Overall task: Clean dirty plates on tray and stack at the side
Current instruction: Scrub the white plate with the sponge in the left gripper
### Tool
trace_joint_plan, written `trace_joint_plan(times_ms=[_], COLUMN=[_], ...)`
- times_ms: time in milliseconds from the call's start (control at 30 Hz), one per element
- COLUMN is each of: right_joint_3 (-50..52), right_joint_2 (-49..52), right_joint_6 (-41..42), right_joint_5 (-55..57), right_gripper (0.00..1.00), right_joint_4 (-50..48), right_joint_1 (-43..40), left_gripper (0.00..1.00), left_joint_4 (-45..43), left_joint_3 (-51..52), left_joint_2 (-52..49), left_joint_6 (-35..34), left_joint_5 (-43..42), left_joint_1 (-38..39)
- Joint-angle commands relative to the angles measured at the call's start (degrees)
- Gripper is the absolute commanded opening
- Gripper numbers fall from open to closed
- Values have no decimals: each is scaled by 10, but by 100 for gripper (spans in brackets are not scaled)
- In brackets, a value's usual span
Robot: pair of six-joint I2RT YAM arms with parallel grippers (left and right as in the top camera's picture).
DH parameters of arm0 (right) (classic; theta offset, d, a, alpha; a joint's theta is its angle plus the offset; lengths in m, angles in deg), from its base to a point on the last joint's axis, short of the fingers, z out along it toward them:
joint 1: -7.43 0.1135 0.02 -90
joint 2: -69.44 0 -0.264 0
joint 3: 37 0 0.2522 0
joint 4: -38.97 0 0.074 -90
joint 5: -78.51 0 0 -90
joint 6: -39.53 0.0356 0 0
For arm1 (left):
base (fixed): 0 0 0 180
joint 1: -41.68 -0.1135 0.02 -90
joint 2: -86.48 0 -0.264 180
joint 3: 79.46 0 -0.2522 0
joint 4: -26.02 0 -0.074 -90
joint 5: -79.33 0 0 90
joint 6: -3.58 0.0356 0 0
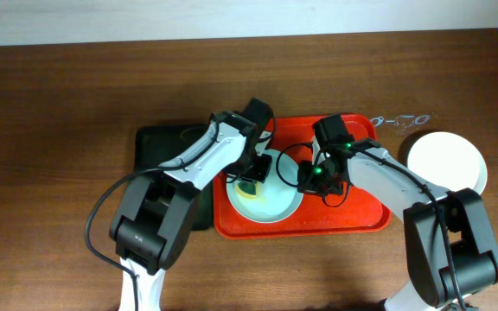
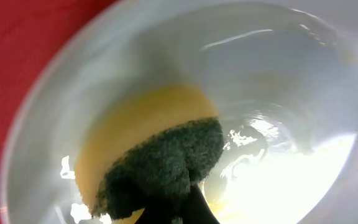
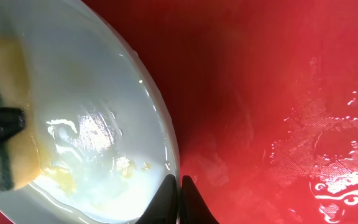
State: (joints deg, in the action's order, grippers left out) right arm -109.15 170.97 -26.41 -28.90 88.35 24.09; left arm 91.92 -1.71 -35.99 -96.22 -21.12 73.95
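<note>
Red-orange glossy plastic with rounded corners, the tray (image 1: 361, 220) lay on the wood-grain counter (image 1: 59, 130), its long axis running left to right. In its left half sat a round, shallow, glossy dirty plate (image 1: 279, 206), face up and smeared yellow. The left claw (image 1: 253, 177) was clamped on a yellow sponge (image 2: 135, 130) with a coarse green scourer, pressed to the plate. The right claw (image 3: 180, 199) was pinched shut on the plate's rim.
</note>
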Motion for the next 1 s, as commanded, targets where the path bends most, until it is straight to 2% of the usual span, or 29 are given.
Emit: trace_joint_plan(times_ms=[0, 167, 400, 567, 767, 867, 967], right_joint_3=[-7, -7, -7, -7, -7, -7, -7], right_joint_2=[2, 2, 2, 2, 2, 2, 2], right_joint_6=[2, 2, 2, 2, 2, 3, 3], right_joint_5=[-15, -15, -15, -15, -15, -15, -15], right_gripper=[4, 4, 4, 4, 4, 4, 4], right_joint_4=[-5, -5, -5, -5, -5, -5, -5], right_joint_1=[6, 6, 6, 6, 6, 6, 6], left_gripper=[0, 0, 0, 0, 0, 0, 0], left_joint_4=[4, 17, 10, -4, -85, -112, -112], left_joint_3=[21, 0, 4, 17, 116, 158, 162], left_joint_2=[-44, 33, 52, 52, 51, 51, 51], left_joint_6=[17, 17, -48, -63, -73, -57, -40], left_joint_5=[-74, -62, 110, 133, 130, 54, -58], left_joint_1=[31, 19, 21, 22, 22, 22, 22])
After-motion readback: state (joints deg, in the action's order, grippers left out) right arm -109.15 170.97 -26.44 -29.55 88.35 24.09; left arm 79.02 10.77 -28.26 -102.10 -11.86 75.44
